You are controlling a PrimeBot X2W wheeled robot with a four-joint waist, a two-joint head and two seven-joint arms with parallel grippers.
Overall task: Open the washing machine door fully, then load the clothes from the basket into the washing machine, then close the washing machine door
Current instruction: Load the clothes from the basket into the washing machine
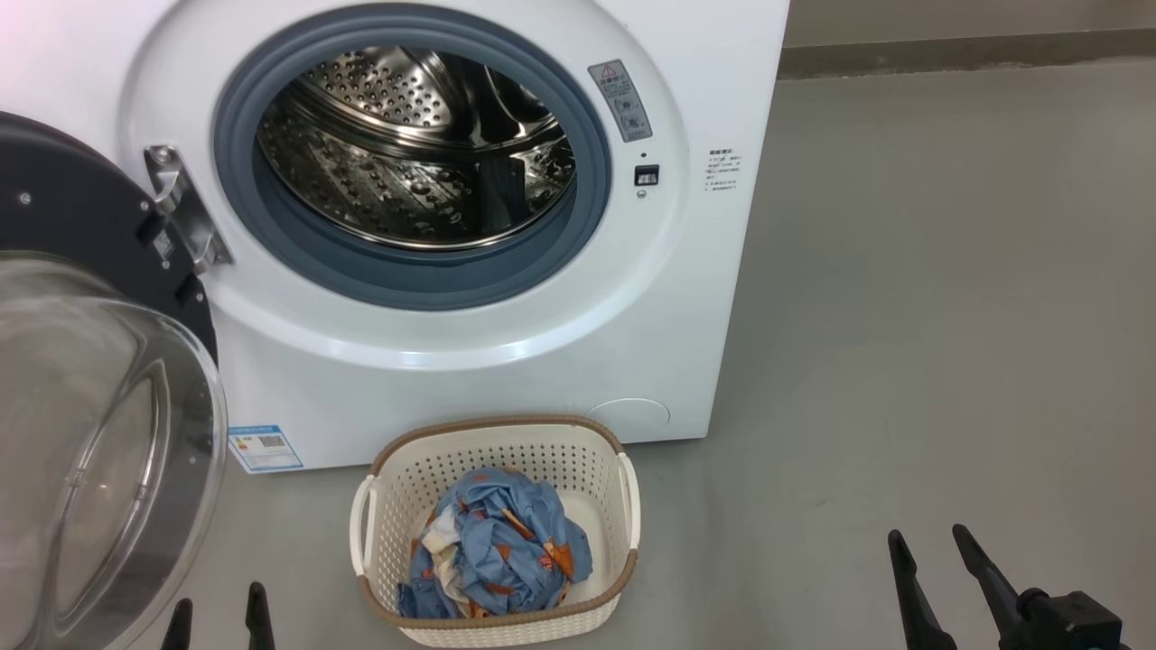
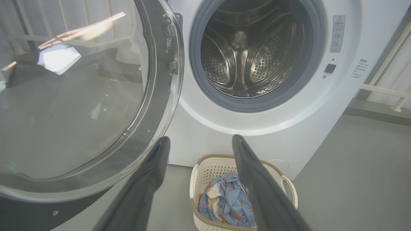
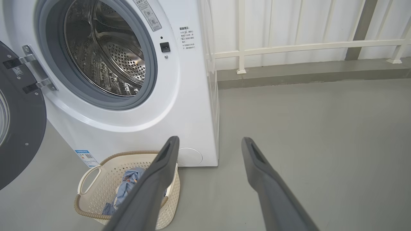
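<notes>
Two claws: left gripper [image 1: 219, 618] and right gripper [image 1: 928, 542], each with its fingers spread apart and nothing between them.
Left gripper position: low at the left of the head view, just beside the open door's glass and to the left of the basket, touching neither.
Right gripper position: low at the right of the head view, over bare floor [image 1: 903, 316], well apart from the basket and the machine.
Washing machine [image 1: 560, 379]: white front-loader, standing on the grey floor with its round mouth uncovered.
Washing machine door [image 1: 99, 406]: swung wide open to the left on a metal hinge [image 1: 185, 212], its clear bulging glass facing the head camera.
Drum [image 1: 415, 144]: perforated steel, shining, with no fabric visible inside.
Gasket [image 1: 596, 181]: grey rubber ring around the mouth.
Basket [image 1: 495, 422]: cream, perforated, brown-rimmed, on the floor just in front of the machine below the mouth.
Clothes [image 1: 497, 551]: blue bundle with orange print and a cream patch, lying crumpled inside the basket.
Blue label sticker [image 1: 265, 448]: on the machine's lower left corner, beside the door's edge.
Railing [image 3: 305, 48]: pale bars behind the machine, seen from the right wrist.
</notes>
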